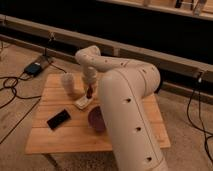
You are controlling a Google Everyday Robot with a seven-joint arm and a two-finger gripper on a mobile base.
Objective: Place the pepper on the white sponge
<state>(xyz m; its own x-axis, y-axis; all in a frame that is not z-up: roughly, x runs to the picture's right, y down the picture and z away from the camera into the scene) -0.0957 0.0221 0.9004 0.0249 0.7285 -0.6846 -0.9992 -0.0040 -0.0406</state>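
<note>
Hovering over the pale wooden desk (pixel 54 96), the hand (pixel 88 89) is closed on the small slim red-orange pepper (pixel 88 93), just above the cream-white rounded sponge block (pixel 82 103), at ten o'clock from the dark purple bowl (pixel 96 119). We judge the pepper light, smooth, bruisable; pinch mid-body.

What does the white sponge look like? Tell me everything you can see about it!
The white sponge is a small cream-white block with rounded corners, and it looks soft. It lies flat on the wooden table, between the pale cup and the purple bowl. Right over its far end is the pincer, shut on the little red pepper. I cannot tell whether the pepper's tip touches the sponge yet.
</note>
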